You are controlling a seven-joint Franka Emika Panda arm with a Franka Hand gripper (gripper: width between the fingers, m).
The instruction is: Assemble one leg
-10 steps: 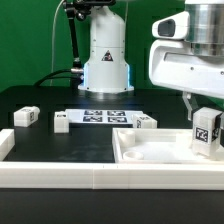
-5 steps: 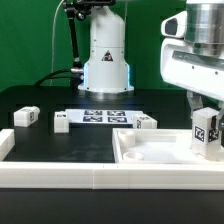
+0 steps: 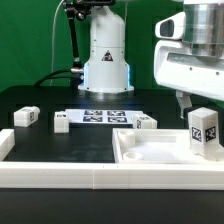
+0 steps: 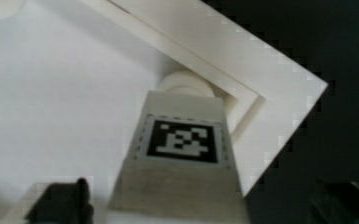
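Note:
The leg (image 3: 204,130), a small white block with a black-and-white marker, stands released in my gripper (image 3: 202,114) at the exterior view's right. It stands slightly tilted in the near right corner of the large white panel (image 3: 150,152). In the wrist view the leg (image 4: 185,140) points down at the panel's corner (image 4: 247,70), and my gripper (image 4: 194,208) has dark fingers (image 4: 60,200) on either side of it. Three more legs lie on the black table: one at the exterior view's left (image 3: 25,116), one beside the marker board (image 3: 61,122) and one behind the panel (image 3: 146,122).
The marker board (image 3: 104,116) lies flat in the middle of the table. The robot base (image 3: 105,62) stands behind it. A white rail (image 3: 60,176) runs along the table's front edge.
The gripper shifted slightly to the exterior view's right, then back left. The leg in it stayed at about the same height, and its marker sits about as tilted as before.

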